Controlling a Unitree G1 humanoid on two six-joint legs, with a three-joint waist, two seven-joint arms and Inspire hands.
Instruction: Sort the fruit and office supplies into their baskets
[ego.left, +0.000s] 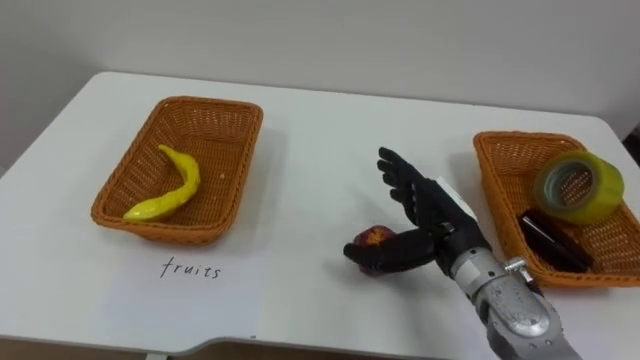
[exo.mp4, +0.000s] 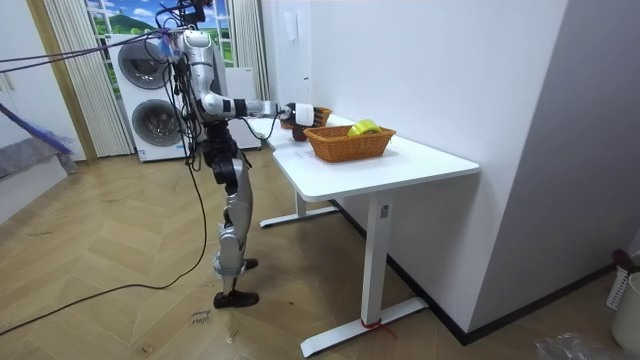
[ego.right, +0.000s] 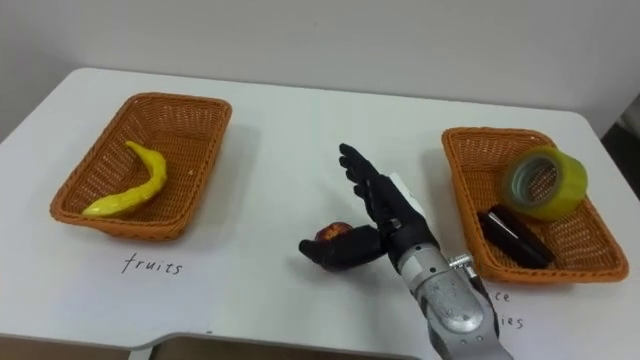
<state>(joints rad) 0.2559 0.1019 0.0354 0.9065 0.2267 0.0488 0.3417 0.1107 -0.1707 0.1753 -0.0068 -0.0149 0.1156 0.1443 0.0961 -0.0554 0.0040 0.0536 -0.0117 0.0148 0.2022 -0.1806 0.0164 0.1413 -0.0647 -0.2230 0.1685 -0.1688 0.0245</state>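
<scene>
- Reaching out over the middle of the white table (ego.left: 300, 130), the right hand (ego.left: 430, 215) has its fingers (ego.left: 398, 178) straight and fanned out, pointing away from the robot, with the thumb swung out low in front.
- A small reddish fruit (ego.left: 372, 238) sits on the tabletop beneath the thumb, partly hidden by it. The thumb looks to be against it, but nothing has closed around it, so I'd call this lining up for a grab rather than a hold.
- That wide spread makes sense to me: a round thing rolls, so you want it cupped from both sides before squeezing.
- The left basket (ego.left: 160, 225) holds a banana (ego.left: 170, 188) and has a handwritten label (ego.left: 190, 268) on the table in front of it, so that's clearly where fruit goes.
- The right basket (ego.left: 500, 140) has a roll of tape (ego.left: 578, 187) leaning on a dark oblong item (ego.left: 550, 238), which I can't identify.
- A small white thing (ego.left: 452, 190) peeks out behind the fingers; it's the casing on the back of the hand itself.
- In the room view the robot stands at the table's long side, arm stretched over it.
</scene>
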